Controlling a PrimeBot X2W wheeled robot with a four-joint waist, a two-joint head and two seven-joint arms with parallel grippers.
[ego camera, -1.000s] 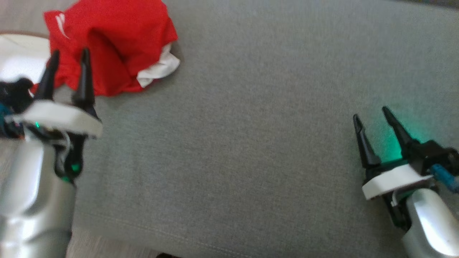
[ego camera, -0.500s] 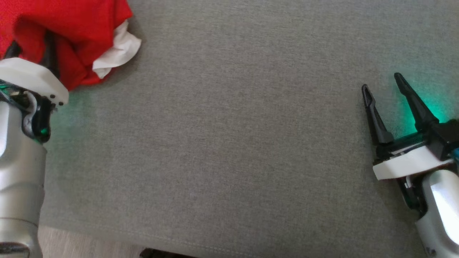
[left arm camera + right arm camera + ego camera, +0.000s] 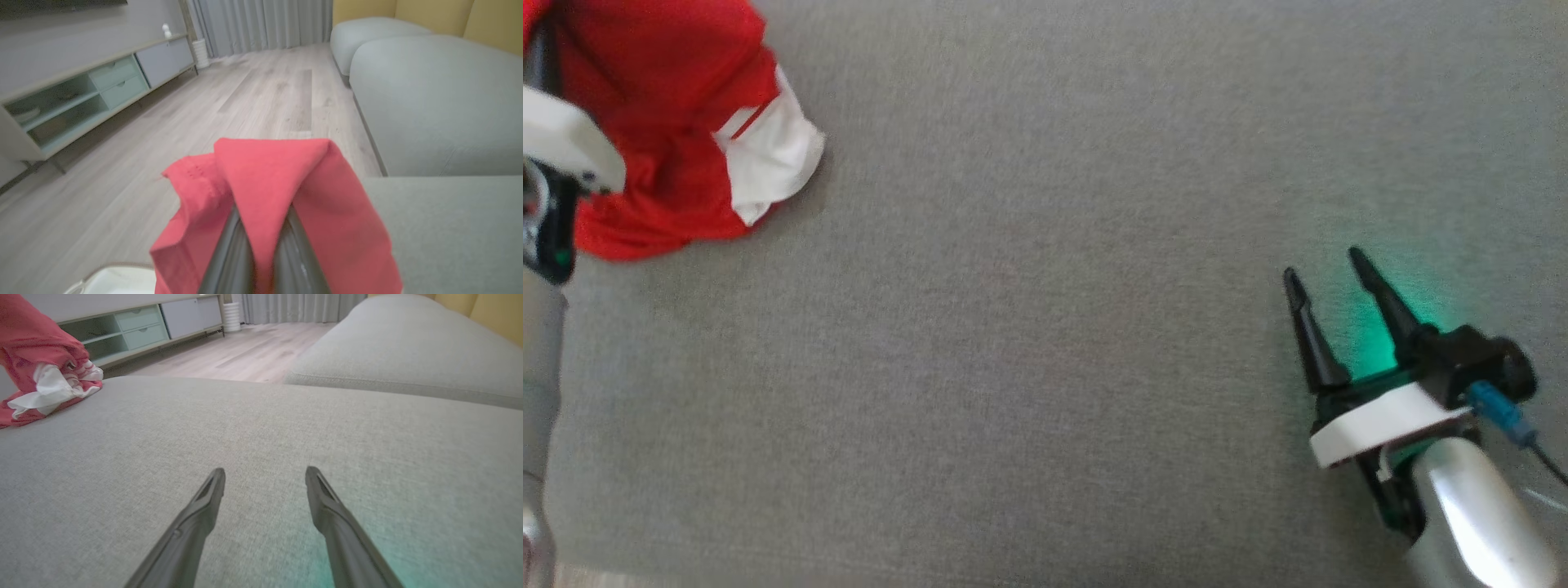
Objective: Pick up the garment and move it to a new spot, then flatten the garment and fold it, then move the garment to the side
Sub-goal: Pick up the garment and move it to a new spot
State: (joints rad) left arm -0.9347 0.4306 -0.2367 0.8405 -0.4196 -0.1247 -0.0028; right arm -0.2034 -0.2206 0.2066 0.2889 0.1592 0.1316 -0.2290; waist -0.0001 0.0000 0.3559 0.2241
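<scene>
left gripper: clamped on red garment, far left | right gripper: fingers wide apart over grey cushion, near right

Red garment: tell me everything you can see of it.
The red garment is a crumpled heap of soft, knit-looking cloth with a white panel crossed by a thin red stripe. It sits at the far left of the grey sofa cushion, its lower folds resting on the fabric. The left gripper has its jaws shut on one fold, which drapes over them in a peak.
</scene>
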